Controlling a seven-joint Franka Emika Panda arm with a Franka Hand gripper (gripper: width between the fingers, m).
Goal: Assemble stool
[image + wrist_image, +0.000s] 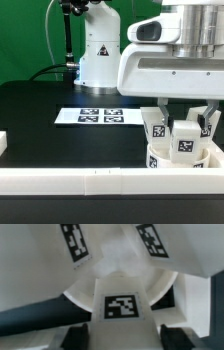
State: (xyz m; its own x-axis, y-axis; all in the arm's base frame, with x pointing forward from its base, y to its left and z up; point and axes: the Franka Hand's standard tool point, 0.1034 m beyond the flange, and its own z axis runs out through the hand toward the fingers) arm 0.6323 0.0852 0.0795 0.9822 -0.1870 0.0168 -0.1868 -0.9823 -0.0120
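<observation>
Nearest the lens: long white border rail (pixel 90 183) running across the front of the black table (pixel 40 110), a short white block (pixel 3 145) at the exterior view's left edge. Just behind the rail, toward the exterior view's right, round white seat disc (pixel 180 160) sitting on the table. Standing up from the disc: chunky white legs with black-and-white tags, one (pixel 155 128) at the left, one (pixel 185 138) in the middle. Fingers (pixel 185 125) down over the middle leg, dark fingertips (pixel 165 118) either side of it. Wrist view up close: tagged leg (pixel 122 305) dead centre between the dark pads (pixel 75 336), two more tagged legs (pixel 75 243) beyond, curved seat rim (pixel 70 294) below. Fingers partway closed, straddling that leg; actual contact — cannot tell. Farther back, marker board (pixel 98 116) flat on the table, robot base (pixel 98 50) behind it.
</observation>
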